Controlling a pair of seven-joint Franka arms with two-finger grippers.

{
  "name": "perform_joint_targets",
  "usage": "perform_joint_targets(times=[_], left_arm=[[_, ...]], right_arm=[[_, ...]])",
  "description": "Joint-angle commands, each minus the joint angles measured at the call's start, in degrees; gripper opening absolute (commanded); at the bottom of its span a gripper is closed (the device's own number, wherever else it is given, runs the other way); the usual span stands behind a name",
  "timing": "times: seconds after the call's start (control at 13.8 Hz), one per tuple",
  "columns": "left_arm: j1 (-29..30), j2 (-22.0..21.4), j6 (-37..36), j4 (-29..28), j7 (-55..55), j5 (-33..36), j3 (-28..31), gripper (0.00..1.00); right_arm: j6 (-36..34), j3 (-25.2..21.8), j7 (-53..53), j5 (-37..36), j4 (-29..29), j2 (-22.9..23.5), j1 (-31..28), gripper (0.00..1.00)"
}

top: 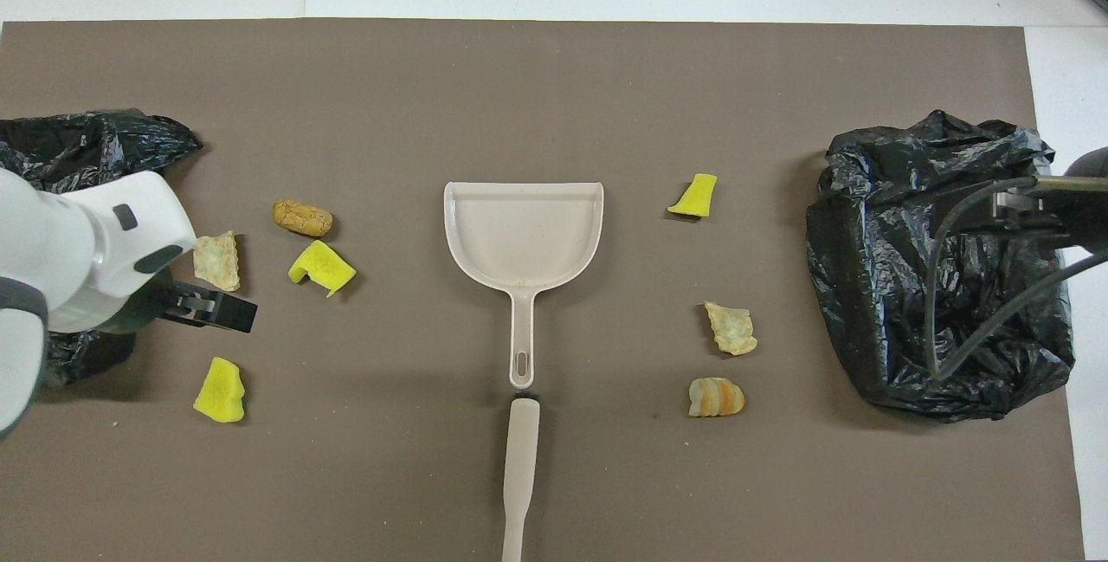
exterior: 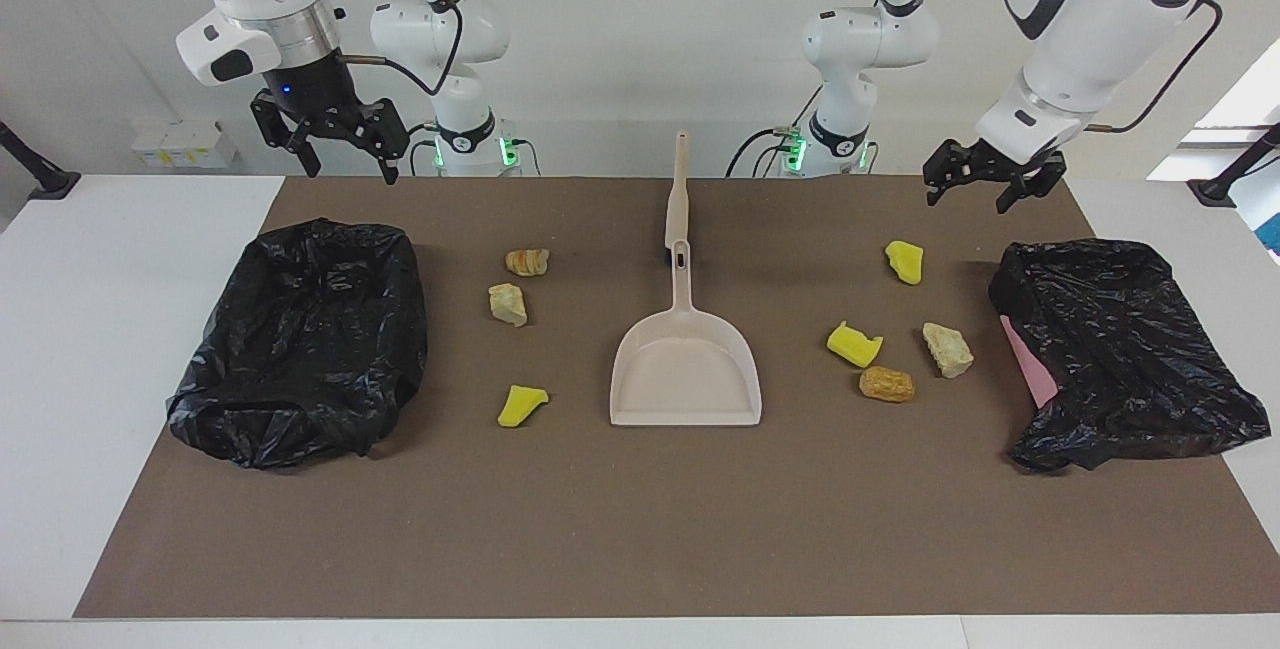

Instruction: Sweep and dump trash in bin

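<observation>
Several trash lumps lie on the brown mat (exterior: 640,529). Toward the left arm's end are two yellow pieces (exterior: 905,261) (exterior: 853,343), a beige chunk (exterior: 947,349) and an orange-brown lump (exterior: 886,384). Toward the right arm's end are a striped lump (exterior: 527,261), a beige chunk (exterior: 508,304) and a yellow piece (exterior: 522,404). Black-lined bins stand at both ends (exterior: 305,339) (exterior: 1120,349). My left gripper (exterior: 966,201) (top: 221,313) hangs open and empty over the mat, beside the bin. My right gripper (exterior: 350,169) waits open above its bin's edge.
A beige dustpan (exterior: 685,369) (top: 522,229) lies mid-mat, its handle pointing at the robots. The brush handle (exterior: 678,189) (top: 519,467) lies in line with it, nearer to the robots. Pink (exterior: 1030,359) shows on the outside of the bin at the left arm's end.
</observation>
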Motion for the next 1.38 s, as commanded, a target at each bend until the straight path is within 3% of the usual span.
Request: perform_joint_targets(times=[0.0,0.22,0.65,1.09,1.31], left_arm=[[-5.3,-6.0,5.9,-9.7,-4.7,-0.7,0.8,1.00],[-11.4,-6.9,10.3,-16.4,-8.9,-1.3,0.8,1.00],[-25.1,-6.8,13.7,-23.2,-18.8,-2.0,0.8,1.00],[-44.3,-6.7,26.4,-30.6,-38.3,-2.8,0.8,1.00],[-51.9,-6.7,37.1,-36.1,-46.7,-2.8,0.8,1.00]], right_arm=[[-1.6,0.2,-2.0,0.2,1.0,0.2,-0.5,1.00],[-1.2,0.4,-2.1,0.2,0.9,0.2,-0.3,1.00],[1.9,0.8,-0.5,0.2,0.7,3.1,3.7,1.00],[9.4,0.8,8.8,0.2,0.9,9.6,12.9,1.00],[12.9,0.8,16.4,-0.7,1.0,14.9,19.6,1.00]])
